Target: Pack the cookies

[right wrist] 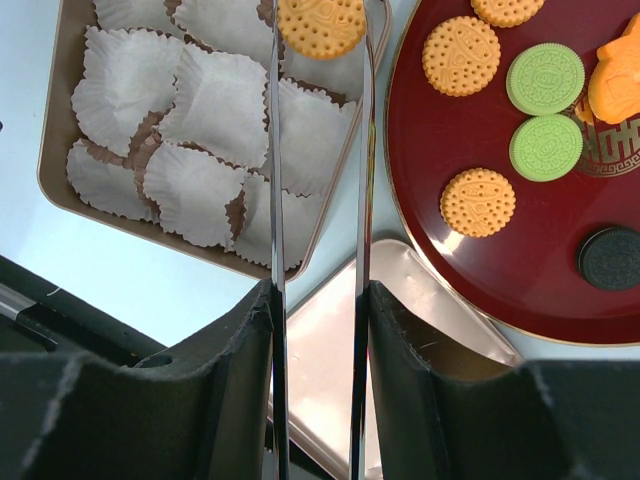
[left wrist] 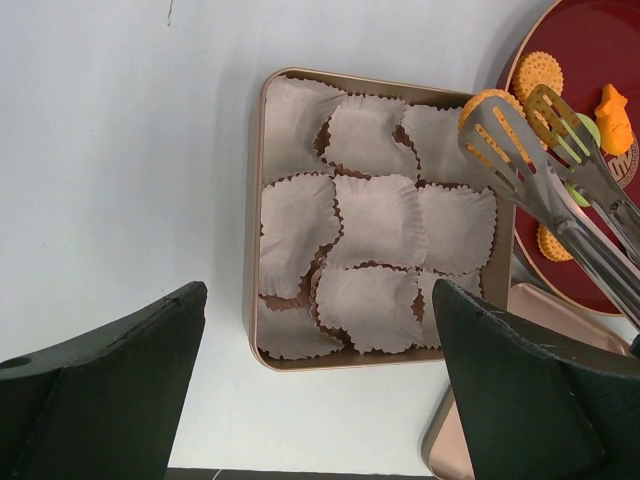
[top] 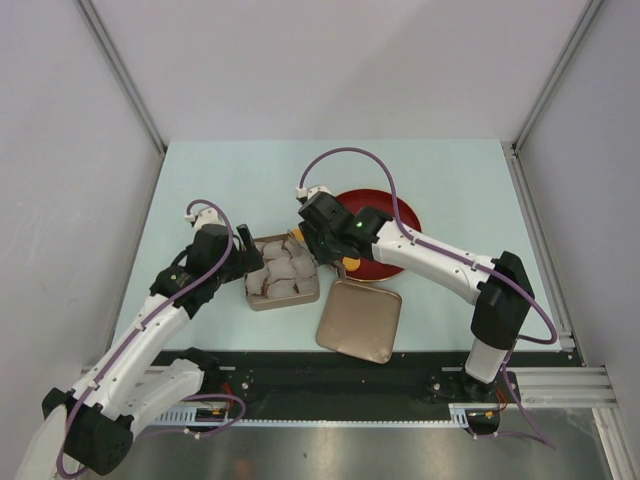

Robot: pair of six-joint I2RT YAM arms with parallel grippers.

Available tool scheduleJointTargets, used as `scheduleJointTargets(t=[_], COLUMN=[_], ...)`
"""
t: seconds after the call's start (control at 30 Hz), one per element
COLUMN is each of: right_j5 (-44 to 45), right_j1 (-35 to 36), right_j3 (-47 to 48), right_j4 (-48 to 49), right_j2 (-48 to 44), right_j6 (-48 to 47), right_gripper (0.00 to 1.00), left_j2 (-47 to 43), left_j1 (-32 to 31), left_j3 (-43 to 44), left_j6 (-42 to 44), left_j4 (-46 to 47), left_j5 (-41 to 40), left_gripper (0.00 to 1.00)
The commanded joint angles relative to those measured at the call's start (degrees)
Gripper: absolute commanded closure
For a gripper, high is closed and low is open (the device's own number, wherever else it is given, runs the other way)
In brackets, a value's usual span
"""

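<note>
Closest in, the right gripper [right wrist: 318, 330] is clamped on a pair of metal tongs [right wrist: 275, 200], squeezing their two arms partway together. At the tong tips an orange cookie [right wrist: 321, 25] is pinched over the corner of the square tin [right wrist: 55, 120] that lies nearest the plate, above the white paper liners [right wrist: 215, 105] that fill it. Whether the cookie touches a liner cannot be told. The left gripper [left wrist: 318, 300] hovers over the tin's left edge with its jaws wide apart, holding nothing. The tin lid [right wrist: 430, 310] lies flat on the counter [left wrist: 120, 150], just beside the tin. Beyond it, the dark-red plate [right wrist: 440, 270] carries the remaining cookies [right wrist: 478, 202]: orange, green and one black.
</note>
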Motion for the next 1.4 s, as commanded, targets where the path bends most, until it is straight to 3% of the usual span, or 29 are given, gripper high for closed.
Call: scheduleJointTargets(t=[0.0,0.37,1.37], right_j5=[1.2,1.6,2.9], right_j1=[0.1,0.3,1.7], right_j3=[1.5,1.1,2.2], right_j4=[0.1,-0.3,-1.1], right_j2=[-0.9,-1.9,-2.8], right_j6=[0.2,0.8,1.3], right_gripper=[0.64,0.51,0.46], left_j2=[-0.2,-0.4,-0.7], left_j1=[0.6,0.6,0.6], left_j3=[0.0,-0.2,-0.8], left_j6=[1.0,1.0,0.7], left_j4=[1.4,1.5,1.9], left_j5=[0.7,1.0,1.7], left_gripper=[0.00,0.00,0.00])
